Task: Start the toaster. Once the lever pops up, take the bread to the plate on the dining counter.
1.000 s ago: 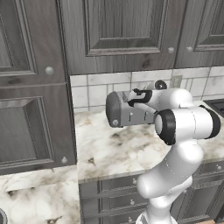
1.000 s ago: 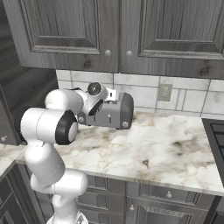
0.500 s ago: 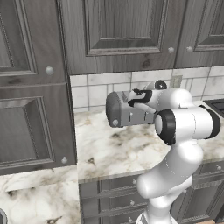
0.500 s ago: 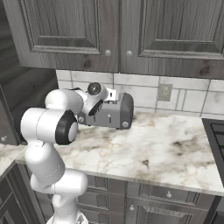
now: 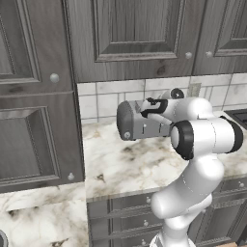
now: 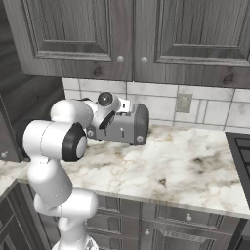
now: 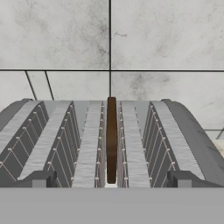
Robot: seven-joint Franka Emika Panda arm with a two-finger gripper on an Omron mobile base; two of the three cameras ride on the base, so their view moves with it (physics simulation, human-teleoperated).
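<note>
The gray toaster stands on the marble worktop against the tiled wall. My gripper hovers just over its top, pointing down at the slots. In the hand view the brown bread stands edge-on in the toaster's second slot from the right. It lies centred between the two fingertips of my gripper, which is open and holds nothing. The plate and the dining counter are out of view.
Dark gray wall cabinets hang low above the toaster. A tall cabinet bounds the worktop on the left, and a stove edge lies at the right. An outlet sits on the backsplash. Drawers run below.
</note>
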